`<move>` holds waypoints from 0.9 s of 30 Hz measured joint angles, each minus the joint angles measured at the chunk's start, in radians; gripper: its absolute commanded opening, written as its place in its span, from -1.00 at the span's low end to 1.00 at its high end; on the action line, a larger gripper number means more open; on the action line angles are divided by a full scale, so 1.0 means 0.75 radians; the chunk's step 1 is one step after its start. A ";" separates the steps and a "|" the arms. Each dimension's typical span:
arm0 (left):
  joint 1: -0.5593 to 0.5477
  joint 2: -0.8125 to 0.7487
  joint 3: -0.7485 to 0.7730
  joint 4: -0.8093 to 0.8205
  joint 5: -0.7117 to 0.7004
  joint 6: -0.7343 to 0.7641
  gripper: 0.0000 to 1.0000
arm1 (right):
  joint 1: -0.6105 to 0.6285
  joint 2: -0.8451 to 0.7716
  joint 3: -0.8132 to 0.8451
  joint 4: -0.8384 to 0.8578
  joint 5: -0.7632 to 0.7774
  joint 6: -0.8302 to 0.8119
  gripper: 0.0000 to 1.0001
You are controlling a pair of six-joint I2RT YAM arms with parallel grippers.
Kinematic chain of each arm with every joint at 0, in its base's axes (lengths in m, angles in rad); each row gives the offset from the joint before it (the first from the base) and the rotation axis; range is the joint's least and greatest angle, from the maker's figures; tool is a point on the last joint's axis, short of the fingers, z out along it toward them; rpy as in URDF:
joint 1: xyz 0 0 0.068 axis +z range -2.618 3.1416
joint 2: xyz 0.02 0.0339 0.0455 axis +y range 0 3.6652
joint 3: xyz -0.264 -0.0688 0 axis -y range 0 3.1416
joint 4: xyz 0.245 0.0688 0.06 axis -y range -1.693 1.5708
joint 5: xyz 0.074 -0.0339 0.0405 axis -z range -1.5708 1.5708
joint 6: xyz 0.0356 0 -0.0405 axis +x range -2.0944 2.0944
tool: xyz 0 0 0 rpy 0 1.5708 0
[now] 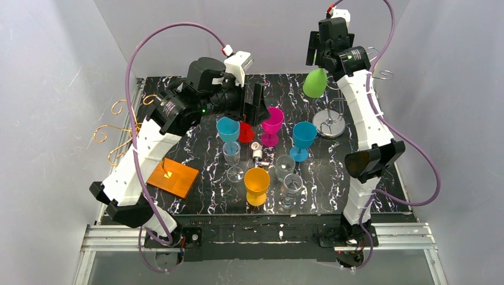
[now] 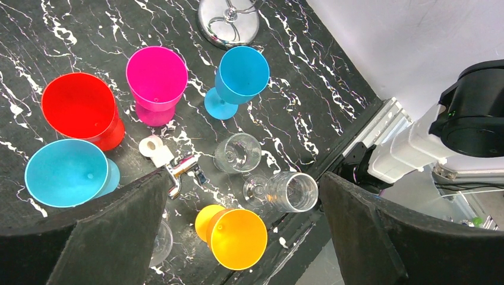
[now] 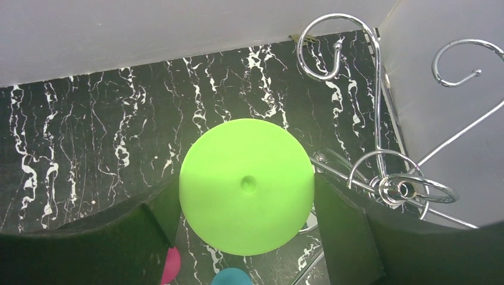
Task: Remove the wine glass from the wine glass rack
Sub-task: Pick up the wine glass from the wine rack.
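Above the far right part of the black marbled bench (image 1: 202,196), the right end effector (image 3: 246,185) is clamped on the green wine glass (image 3: 238,154). One finger presses on each side of its round green face, which has a small dimple at the centre. The glass hangs in the air just left of the chrome wine glass rack (image 3: 380,178). The rack's curled hooks rise beside the glass, and whether it touches one of them cannot be told. The rack's round base (image 1: 330,126) stands on the bench below.

Over the middle of the bench, the left end effector (image 2: 243,176) hovers with its fingers spread wide, gripping nothing. Beneath it stand a red glass (image 2: 80,110), a magenta glass (image 2: 156,77), two blue glasses (image 2: 241,74), an orange glass (image 2: 238,237) and several clear glasses (image 2: 238,152).
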 measured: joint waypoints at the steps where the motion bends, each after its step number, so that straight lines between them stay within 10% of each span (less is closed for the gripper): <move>1: 0.000 0.001 0.000 0.000 0.000 0.000 0.97 | 0.000 0.000 0.000 0.002 0.001 0.000 0.33; 27: 0.001 0.003 0.017 -0.001 0.000 0.001 0.97 | -0.009 0.000 0.000 0.092 -0.073 0.027 0.32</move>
